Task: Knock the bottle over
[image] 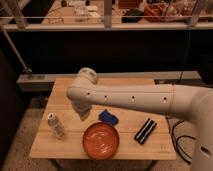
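Note:
The bottle is small and clear with a whitish cap and pale label. It stands upright near the front left of the wooden table. My white arm reaches in from the right across the table. My gripper hangs down from the wrist over the table's middle left, a short way right of the bottle and a little behind it, not touching it.
An orange bowl sits at the front centre. A blue object lies just behind it, close to the gripper. A black oblong object lies at the front right. A dark railing and shelves stand behind the table.

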Motion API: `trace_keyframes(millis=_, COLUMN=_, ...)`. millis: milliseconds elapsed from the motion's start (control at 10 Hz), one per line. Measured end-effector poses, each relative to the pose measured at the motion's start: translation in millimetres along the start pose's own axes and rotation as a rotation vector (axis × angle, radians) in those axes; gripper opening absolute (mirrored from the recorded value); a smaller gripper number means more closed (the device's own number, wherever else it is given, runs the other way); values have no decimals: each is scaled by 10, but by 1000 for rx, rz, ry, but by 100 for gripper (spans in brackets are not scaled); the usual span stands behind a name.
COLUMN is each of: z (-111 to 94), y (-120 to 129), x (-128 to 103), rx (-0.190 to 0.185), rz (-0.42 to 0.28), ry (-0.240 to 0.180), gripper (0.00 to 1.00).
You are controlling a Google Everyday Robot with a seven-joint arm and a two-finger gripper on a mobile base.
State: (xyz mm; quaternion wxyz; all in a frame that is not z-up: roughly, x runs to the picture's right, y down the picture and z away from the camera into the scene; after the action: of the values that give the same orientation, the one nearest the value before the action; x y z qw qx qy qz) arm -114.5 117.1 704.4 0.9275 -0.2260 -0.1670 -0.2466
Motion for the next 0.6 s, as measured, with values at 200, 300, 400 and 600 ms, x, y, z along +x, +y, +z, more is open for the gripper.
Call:
trace_keyframes(millis=200, z=13, y=-42, x=-51, rx=-5, rz=-10, ry=-5, gripper=28)
trace_keyframes(millis=300, z=64, y=-60, x=-105, rx=-10, rz=-20, ry=-13, gripper=19)
trace_keyframes(millis=400, z=102, y=-118, x=-157, rx=-9, rz=-32, ry=-20, gripper=11)
trace_keyframes(millis=600, z=146, y=-205, x=-252, rx=-9, rz=-55, ry=-35, gripper=9)
